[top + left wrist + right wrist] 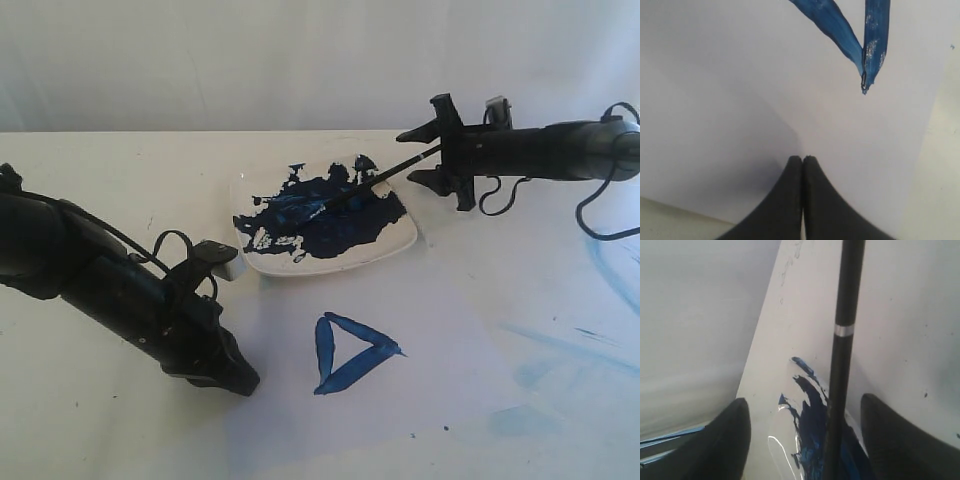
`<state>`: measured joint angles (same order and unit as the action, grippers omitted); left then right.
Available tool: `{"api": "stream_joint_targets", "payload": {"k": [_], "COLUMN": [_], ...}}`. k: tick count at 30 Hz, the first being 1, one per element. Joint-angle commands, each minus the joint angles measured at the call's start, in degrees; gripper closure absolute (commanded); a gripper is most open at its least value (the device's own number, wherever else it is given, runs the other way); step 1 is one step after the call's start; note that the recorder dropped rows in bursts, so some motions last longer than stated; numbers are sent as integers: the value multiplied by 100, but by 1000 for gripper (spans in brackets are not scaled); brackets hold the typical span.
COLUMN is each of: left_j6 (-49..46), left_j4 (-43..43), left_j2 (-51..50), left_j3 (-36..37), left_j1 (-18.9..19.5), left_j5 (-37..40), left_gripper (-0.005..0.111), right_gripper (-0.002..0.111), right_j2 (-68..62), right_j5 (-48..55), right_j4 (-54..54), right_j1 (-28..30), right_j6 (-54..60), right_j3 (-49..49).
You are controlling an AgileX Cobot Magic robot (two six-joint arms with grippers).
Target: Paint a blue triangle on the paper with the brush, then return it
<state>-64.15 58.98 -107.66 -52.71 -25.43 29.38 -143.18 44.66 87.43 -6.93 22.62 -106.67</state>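
**Item: the brush** [385,175]. It lies right of centre in the exterior frame. The bristle end is sunk in the dark blue paint [330,225] on the white dish [398,238], and the handle rises off the dish toward the upper right. Its long axis is a diagonal, with the bristles pointing lower left and the handle end upper right. A silver band is visible on the handle in the right wrist view.

**Item: right gripper** [428,155]. It sits at the handle end, in line with that axis. The jaws are spread wide, one on each side of the handle, and neither appears to touch it. This is much the nearer arm. Judged from this, the brush is back on the dish, and a straight retreat toward the upper right would clear it.

**Item: left gripper** [240,380]. It is in the lower left of the frame, well apart from the brush. The jaws are pressed together with nothing between them, and the tips are down at the paper [730,90].

**Item: the blue triangle** [350,352]. It is complete, with three thick strokes, and sits below the dish in the frame.

**Item: table** [120,170]. It is cream, with pale blue smears [560,350] toward the right of the frame.
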Motion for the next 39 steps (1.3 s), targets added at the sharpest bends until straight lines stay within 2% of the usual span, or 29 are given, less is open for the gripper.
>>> {"api": "stream_joint_targets", "payload": {"k": [1, 6, 9, 17, 21, 25, 30, 33, 36, 39], "left_j6": [-4, -4, -4, -4, 64, 145, 460, 1150, 2153, 3085], "left_j4": [52, 52, 52, 52, 52, 52, -115, -775, -1807, -2798], "left_j2": [23, 23, 23, 23, 106, 519, 1388, 1972, 2652, 3334], "left_j3": [-3, -3, -3, -3, -3, -3, -3, -3, -3, -3], "left_j1": [-31, -31, -31, -31, -31, -31, -31, 9, 151, 379], "left_j5": [57, 57, 67, 67, 67, -89, -431, -587, -564, -550], "left_gripper": [107, 107, 107, 107, 107, 107, 107, 107, 107, 107], "right_gripper": [49, 49, 55, 95, 107, 108, 108, 108, 108, 108], "right_j2": [255, 557, 843, 1920, 2508, 3063, 3655, 3905, 4158, 4599], "right_j5": [405, 650, 742, 886, 886, 895, 884, 884, 813, 264], "right_j4": [-298, -650, -1217, -2850, -3593, -4234, -4539, -4587, -4587, -4587], "right_j1": [232, 434, 533, 604, 604, 604, 604, 604, 584, 584], "right_j6": [-43, -43, 33, 604, 604, 566, 566, 629, 731, 712], "right_j3": [-14, -14, -3, -3, 8, 8, 8, 8, 31, 379]}}
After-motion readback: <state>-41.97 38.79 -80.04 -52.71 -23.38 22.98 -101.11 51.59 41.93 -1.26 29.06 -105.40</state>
